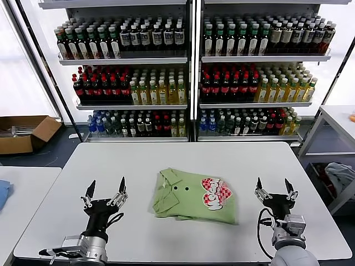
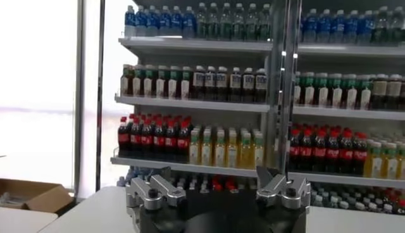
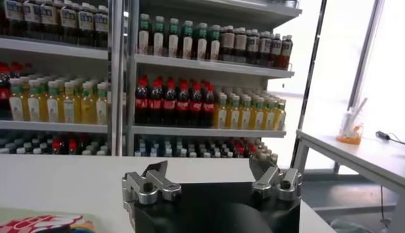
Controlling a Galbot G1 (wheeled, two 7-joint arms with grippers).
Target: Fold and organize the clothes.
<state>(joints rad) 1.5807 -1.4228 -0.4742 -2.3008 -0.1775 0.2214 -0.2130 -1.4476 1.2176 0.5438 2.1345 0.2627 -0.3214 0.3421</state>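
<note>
Currently your shirt [image 1: 195, 195] is lying folded at mid-table [image 1: 183, 155]; left gripper [image 1: 105, 189] and right gripper [image 1: 274, 187] are hovering on either side, jaws spread, grasping nothing.

Light green polo shirt [image 1: 195, 198] w/ red-and-white checkered print at frame center, white table [image 1: 111, 166], brown cardboard box [image 1: 25, 133] mid-left

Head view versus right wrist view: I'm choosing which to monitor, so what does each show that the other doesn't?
Only the head view shows the whole green polo shirt folded on the white table, the open left gripper and a cardboard box. Only the right wrist view shows a side table carrying a small container. Both show the open right gripper, the bottle shelves and the shirt's checkered print.
</note>
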